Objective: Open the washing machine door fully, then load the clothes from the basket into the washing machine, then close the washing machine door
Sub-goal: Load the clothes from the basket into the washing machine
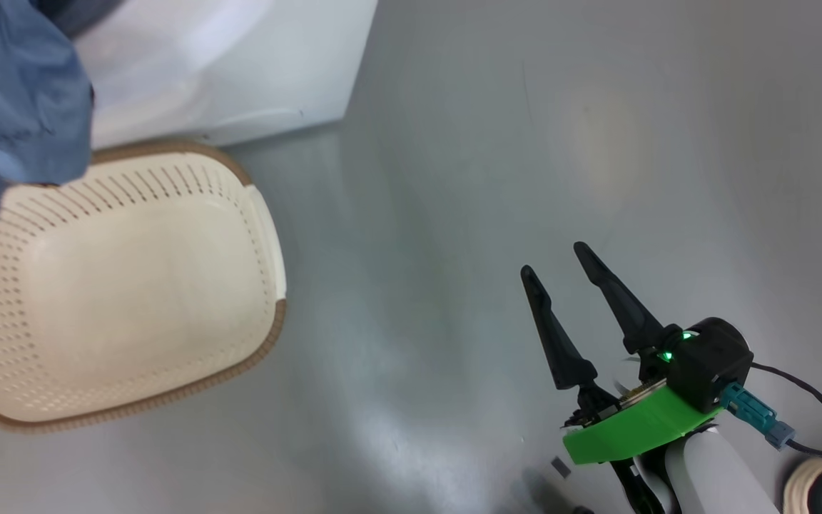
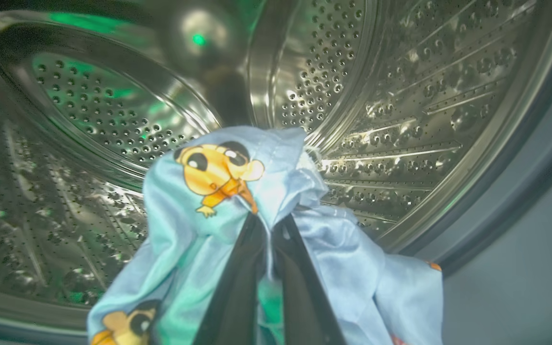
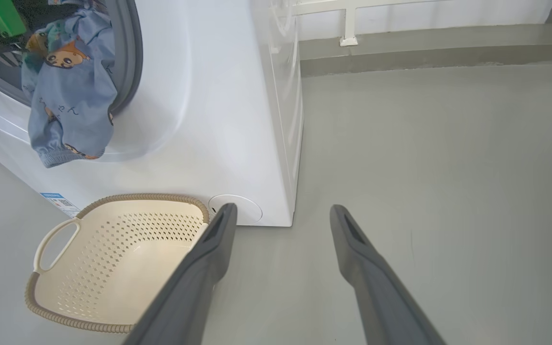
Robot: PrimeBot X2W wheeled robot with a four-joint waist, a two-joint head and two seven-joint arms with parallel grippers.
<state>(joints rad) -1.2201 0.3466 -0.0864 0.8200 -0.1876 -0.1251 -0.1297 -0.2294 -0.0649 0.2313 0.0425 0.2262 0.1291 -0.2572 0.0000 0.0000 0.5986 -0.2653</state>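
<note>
The left gripper (image 2: pixel 269 224) is clenched on the clothes (image 2: pixel 228 191), its two dark tapered fingers pinched together on a fold of soft light-blue cloth printed with orange cartoon figures. The cloth bunches over the fingertips and hangs in loose creases on either side of them. Beyond it lies the drum (image 2: pixel 400 96), shiny steel with rows of small round holes and raised ribs, ringed by a smooth grey-blue gasket (image 2: pixel 525 191).

In the right wrist view the blue bundle sits at the mouth of the washer (image 3: pixel 218 96), draped over the gasket's lower edge, with an elastic cuff dangling against the glossy white front. A small blue sticker (image 3: pixel 60 203) sits at the lower corner of that front.

The basket (image 3: pixel 146 197) stands on the floor (image 1: pixel 489 143) just in front of the washer. It is a cream plastic rectangle with rounded corners, perforated walls, a smooth bottom, a brown woven-look rim and a looped white handle.

The right gripper (image 1: pixel 552 260) is released, its long dark fingers spread wide above the smooth grey floor, well apart from the basket. A bright green plastic bracket (image 1: pixel 632 428) sits at its wrist.
</note>
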